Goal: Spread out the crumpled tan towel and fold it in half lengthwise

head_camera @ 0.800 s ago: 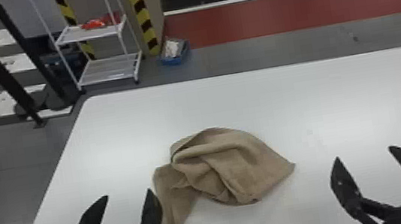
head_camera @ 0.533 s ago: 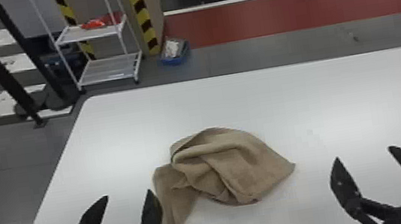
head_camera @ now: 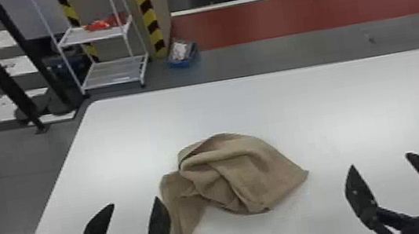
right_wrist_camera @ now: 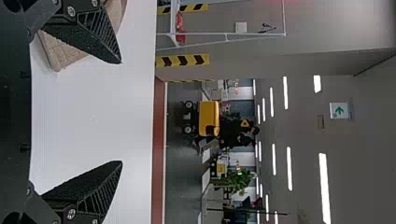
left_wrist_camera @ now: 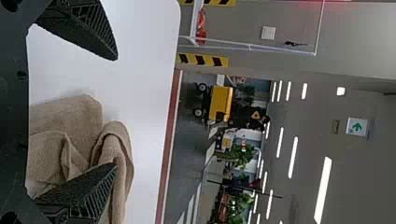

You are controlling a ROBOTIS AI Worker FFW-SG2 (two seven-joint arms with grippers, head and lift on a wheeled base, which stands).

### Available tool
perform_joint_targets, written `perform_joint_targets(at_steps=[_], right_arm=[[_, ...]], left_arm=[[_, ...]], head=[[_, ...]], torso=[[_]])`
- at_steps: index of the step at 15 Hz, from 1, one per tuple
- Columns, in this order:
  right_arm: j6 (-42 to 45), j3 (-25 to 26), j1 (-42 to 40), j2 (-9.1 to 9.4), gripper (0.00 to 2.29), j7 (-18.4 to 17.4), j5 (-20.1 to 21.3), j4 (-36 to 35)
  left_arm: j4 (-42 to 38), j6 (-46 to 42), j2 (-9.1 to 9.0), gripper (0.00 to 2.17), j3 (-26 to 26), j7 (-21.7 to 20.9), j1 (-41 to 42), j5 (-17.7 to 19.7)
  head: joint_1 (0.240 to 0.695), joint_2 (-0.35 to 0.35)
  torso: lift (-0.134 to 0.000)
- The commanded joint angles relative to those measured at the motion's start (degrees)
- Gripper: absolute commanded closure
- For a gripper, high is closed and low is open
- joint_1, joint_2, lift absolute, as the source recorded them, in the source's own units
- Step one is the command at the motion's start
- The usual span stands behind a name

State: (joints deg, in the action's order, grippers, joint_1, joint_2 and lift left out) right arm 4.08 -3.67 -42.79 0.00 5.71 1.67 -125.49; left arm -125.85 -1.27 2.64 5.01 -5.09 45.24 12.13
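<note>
The crumpled tan cloth towel (head_camera: 236, 170) lies bunched on the white, round-cornered tabletop (head_camera: 357, 104), nearer its left edge than its far edge's right corner. The black two-fingered left pincer (head_camera: 135, 206) stands wide beside the towel's left flap; the black two-fingered right pincer (head_camera: 380, 164), also wide, waits right of its pointed corner, presumably so both sides can be pulled outward.

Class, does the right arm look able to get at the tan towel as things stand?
Probably yes: the right gripper is open, and nothing stands between it and the nearest corner of the tan towel on the white table.
</note>
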Motion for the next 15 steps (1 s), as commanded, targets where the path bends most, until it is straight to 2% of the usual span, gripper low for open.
perform_joint_targets(at_steps=[1, 3, 5, 8, 11, 15], right_arm=[[0.0, 0.0, 0.1, 0.05, 0.12, 0.1, 0.1, 0.2], [0.2, -0.3, 0.2, 0.05, 0.12, 0.7, 3.8, 0.2], [-1.1, -2.1, 0.3, 0.05, 0.12, 1.7, 10.0, 0.0], [-4.2, -6.3, 1.8, -0.35, 0.13, 1.6, 12.0, -0.2], [-16.5, -13.3, 7.2, -2.11, 0.13, 1.6, 14.2, 0.0], [-30.6, -19.5, 13.4, -4.31, 0.15, 2.0, 16.8, 1.3]], left_arm=[[0.0, 0.0, 0.00, 0.07, 0.0, 0.0, 0.0, 0.0], [0.1, 0.0, 0.00, 0.07, -0.1, 0.0, 0.0, 0.0], [0.1, 0.0, 0.00, 0.07, -0.1, 0.0, -0.1, 0.0], [0.2, 0.0, 0.00, 0.07, -0.1, 0.0, -0.2, 0.0], [-0.2, 1.2, 0.35, 0.07, 0.1, -0.2, -0.2, 0.1], [-0.2, 1.4, 0.79, 0.07, 0.6, -0.2, -0.1, 0.7]], head=[[0.695, 0.128], [0.695, 0.129], [0.695, 0.136], [0.695, 0.165], [0.695, 0.228], [0.695, 0.309]], torso=[[-0.123], [-0.123], [-0.123], [-0.123], [-0.123], [-0.123]])
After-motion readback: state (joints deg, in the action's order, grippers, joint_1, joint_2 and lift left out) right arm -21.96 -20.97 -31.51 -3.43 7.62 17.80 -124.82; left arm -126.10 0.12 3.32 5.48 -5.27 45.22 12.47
